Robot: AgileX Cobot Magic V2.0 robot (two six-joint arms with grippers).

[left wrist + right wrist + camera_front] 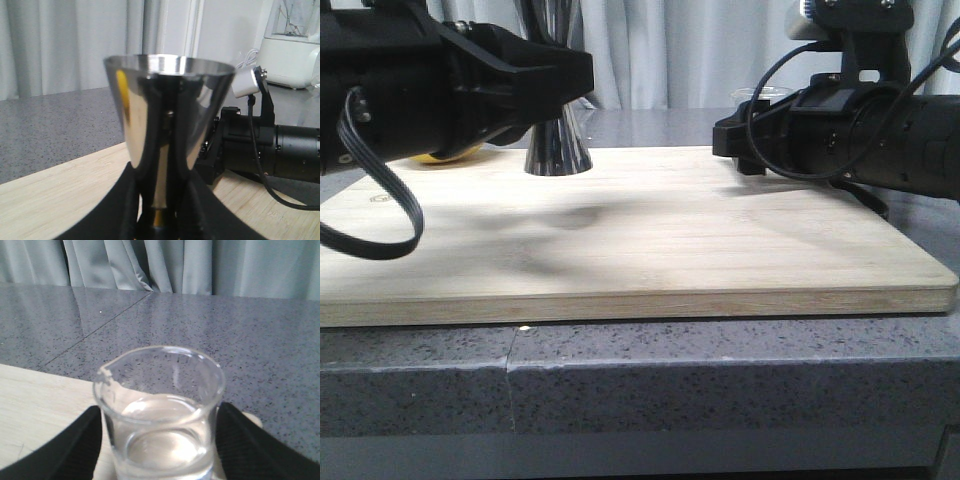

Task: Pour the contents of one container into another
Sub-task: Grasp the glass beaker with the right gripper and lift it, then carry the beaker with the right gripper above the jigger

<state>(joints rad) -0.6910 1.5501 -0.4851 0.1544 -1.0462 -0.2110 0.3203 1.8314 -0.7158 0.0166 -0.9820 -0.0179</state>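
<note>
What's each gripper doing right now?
Left gripper: closed on the steel jigger.
Right gripper: closing on the glass beaker.

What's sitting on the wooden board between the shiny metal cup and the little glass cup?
Nothing: in the front view, only bare wooden board lies between the jigger and the right pincer around the beaker.
</note>
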